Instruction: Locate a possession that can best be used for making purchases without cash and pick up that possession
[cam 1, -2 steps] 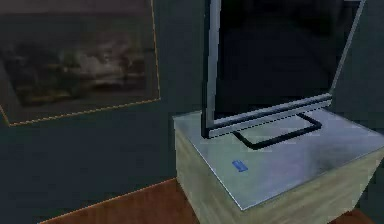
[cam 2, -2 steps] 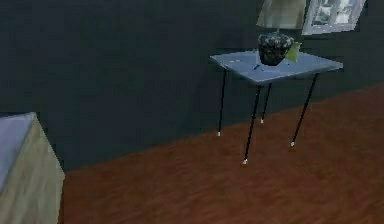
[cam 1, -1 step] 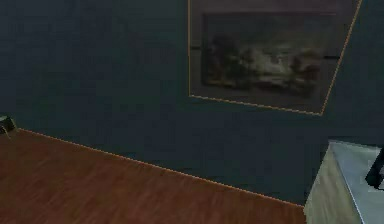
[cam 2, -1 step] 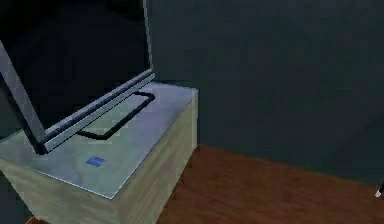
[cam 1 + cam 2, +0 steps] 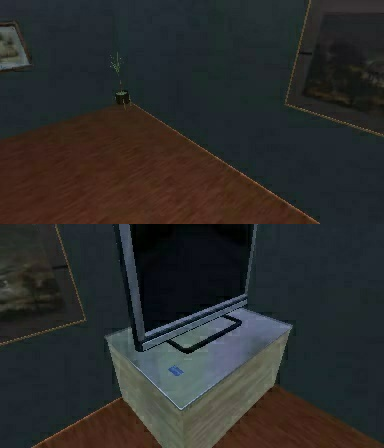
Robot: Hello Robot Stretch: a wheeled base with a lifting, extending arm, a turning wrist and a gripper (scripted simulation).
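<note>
Small blue rectangle: we see a small blue rectangle, flat like a card, lying on the cabinet top in the arm side view. It is too small for us to name it more surely.
Its place: it lies at about 7 o'clock from the television's foot, apart from the foot and near the top's edge at that side.
Gripper fingers: we cannot tell their state.
Television: a large dark flat television stands upright on its black foot, toward 12 o'clock on the cabinet top.
Cabinet: a pale wood cabinet with a smooth grey top stands against the dark blue wall.
Picture beside it: a framed picture hangs at 9 o'clock from the television.
Corner ahead: in the forward view a small potted plant stands on the floor where two blue walls meet, at about 11 o'clock.
Wall pictures ahead: one framed picture hangs at 9 o'clock and a larger framed painting at 2 o'clock.
Floor: reddish wood boards.
</note>
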